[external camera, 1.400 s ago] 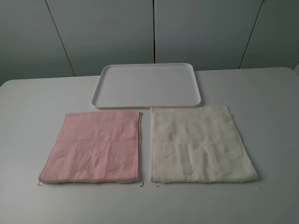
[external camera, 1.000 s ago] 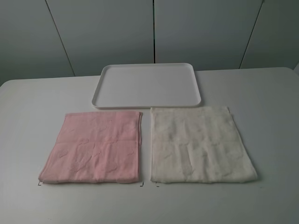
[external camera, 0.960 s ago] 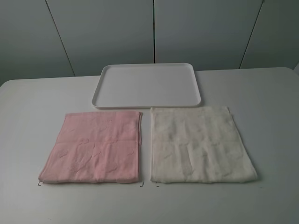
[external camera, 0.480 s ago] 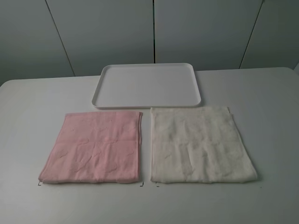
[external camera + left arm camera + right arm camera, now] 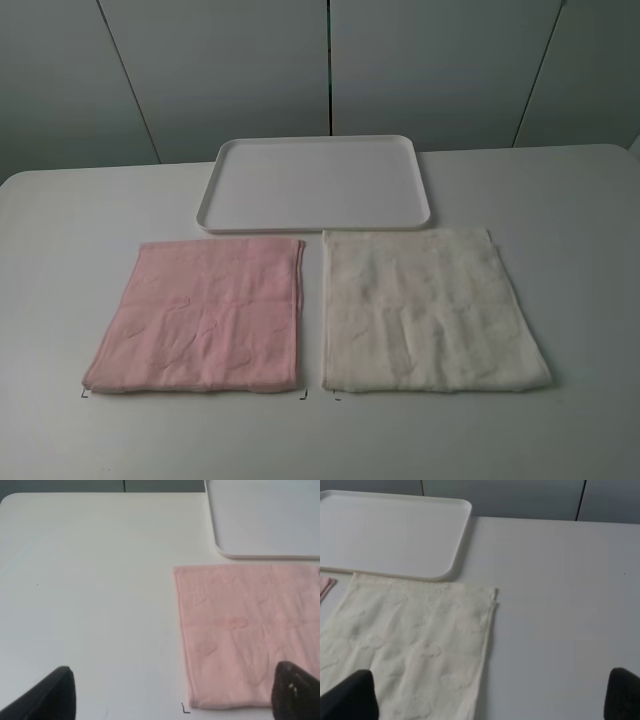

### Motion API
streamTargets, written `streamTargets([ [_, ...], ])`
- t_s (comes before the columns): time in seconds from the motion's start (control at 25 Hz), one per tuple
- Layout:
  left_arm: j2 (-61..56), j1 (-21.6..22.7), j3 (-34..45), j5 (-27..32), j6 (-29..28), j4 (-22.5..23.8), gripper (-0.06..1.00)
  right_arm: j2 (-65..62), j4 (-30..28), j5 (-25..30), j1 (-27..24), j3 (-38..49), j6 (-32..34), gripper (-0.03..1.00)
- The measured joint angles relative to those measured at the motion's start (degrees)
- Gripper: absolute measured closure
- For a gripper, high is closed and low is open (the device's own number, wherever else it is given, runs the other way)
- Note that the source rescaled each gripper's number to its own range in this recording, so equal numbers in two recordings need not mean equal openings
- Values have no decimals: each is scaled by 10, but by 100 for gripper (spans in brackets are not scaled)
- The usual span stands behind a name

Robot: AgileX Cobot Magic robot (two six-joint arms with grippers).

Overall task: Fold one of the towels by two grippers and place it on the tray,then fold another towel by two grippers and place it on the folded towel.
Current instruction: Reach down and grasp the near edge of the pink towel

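A pink towel [image 5: 205, 315] lies flat on the table at the front left. A cream towel [image 5: 430, 310] lies flat beside it at the front right, a narrow gap between them. An empty white tray [image 5: 315, 185] sits behind both towels. Neither gripper shows in the exterior view. In the left wrist view my left gripper [image 5: 175, 700] is open, its fingers [image 5: 55, 692] wide apart above the pink towel's [image 5: 245, 635] outer edge. In the right wrist view my right gripper [image 5: 487, 700] is open above the cream towel's [image 5: 410, 655] outer edge. The tray shows in both wrist views [image 5: 265, 520] [image 5: 390, 530].
The white table [image 5: 60, 250] runs wide on both sides of the towels. Small black corner marks [image 5: 304, 395] sit at the pink towel's front edge. A grey panelled wall [image 5: 230, 70] stands behind the table.
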Motion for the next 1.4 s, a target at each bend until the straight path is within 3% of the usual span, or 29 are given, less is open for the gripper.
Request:
streamTargets([
  [0.72,0,0,0,0,-1,4,-6,0,0,0,0,0,2,-2],
  [0.92,1,0,-15,-5,3,5,-6,-1,0,24,0,-8,2,-3],
  [1.2,101,0,-65,-16,51,5,-6,109,11,33,0,-57,-5,-3],
  [1.4,236,0,-117,-18,128,0,-6,230,73,1,0,-96,-85,-3],
])
